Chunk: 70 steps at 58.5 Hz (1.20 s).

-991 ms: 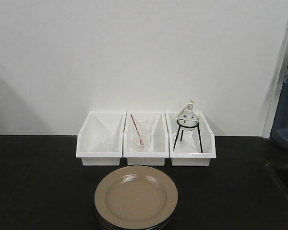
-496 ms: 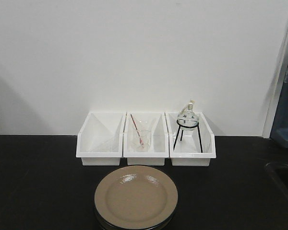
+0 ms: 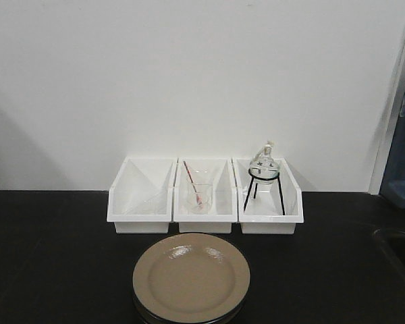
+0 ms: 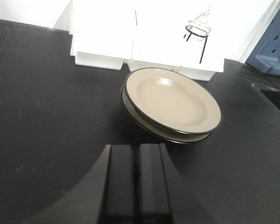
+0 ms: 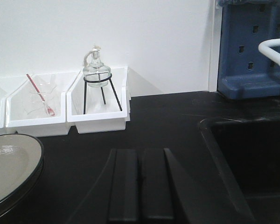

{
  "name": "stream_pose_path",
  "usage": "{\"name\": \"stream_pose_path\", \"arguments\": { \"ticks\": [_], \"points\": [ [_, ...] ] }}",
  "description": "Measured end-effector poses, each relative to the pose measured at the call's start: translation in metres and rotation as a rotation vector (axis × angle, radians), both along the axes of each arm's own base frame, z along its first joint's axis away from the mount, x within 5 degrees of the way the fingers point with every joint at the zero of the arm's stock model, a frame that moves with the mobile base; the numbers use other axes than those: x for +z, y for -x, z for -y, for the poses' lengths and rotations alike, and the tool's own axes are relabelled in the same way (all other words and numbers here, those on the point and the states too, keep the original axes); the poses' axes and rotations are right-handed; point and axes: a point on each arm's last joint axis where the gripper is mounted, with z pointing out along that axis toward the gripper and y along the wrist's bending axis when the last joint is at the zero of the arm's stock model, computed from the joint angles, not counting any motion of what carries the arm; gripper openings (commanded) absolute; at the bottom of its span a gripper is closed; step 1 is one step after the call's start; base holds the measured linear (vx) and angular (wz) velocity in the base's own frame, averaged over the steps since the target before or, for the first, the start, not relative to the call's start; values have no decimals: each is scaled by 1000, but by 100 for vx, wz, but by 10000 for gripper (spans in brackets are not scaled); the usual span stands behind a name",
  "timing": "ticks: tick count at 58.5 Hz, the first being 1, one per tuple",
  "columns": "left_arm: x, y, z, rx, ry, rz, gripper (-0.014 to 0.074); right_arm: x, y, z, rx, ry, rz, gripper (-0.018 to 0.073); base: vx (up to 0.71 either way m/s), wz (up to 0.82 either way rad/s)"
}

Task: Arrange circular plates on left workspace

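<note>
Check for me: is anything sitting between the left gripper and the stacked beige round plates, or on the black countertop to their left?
Nothing visible. Bare black countertop lies between the left gripper and the stacked beige round plates. The three white plastic bins stand behind the stack, not in the path, and the counter left of the plates shows nothing on it.

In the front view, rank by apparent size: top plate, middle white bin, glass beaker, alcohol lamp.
1. Top plate, though nearest the camera.
2. Middle white bin.
3. Glass beaker and alcohol lamp look too alike to rank.
</note>
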Motion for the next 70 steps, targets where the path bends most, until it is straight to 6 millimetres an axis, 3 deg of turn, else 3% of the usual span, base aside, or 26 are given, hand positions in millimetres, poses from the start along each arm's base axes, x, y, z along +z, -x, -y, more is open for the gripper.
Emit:
{"name": "stream_pose_path", "arguments": {
  "ticks": [21, 36, 47, 53, 63, 70],
  "points": [
    [7, -3, -6, 43, -89, 112, 1, 0, 0, 0, 0, 0, 0, 0, 0, 0],
    [10, 12, -14, 123, -280, 279, 2, 0, 0, 0, 0, -1, 0, 0, 0, 0],
    [-20, 23, -23, 237, -333, 293, 2, 0, 0, 0, 0, -1, 0, 0, 0, 0],
    [-45, 29, -28, 292, -359, 313, 2, 0, 0, 0, 0, -1, 0, 0, 0, 0],
    [-94, 21, -34, 348, -348, 266, 2, -1, 0, 0, 1, -1, -1, 0, 0, 0],
    [-98, 20, -34, 357, -261, 278, 2, -1, 0, 0, 0, -1, 0, 0, 0, 0]
  ]
}}
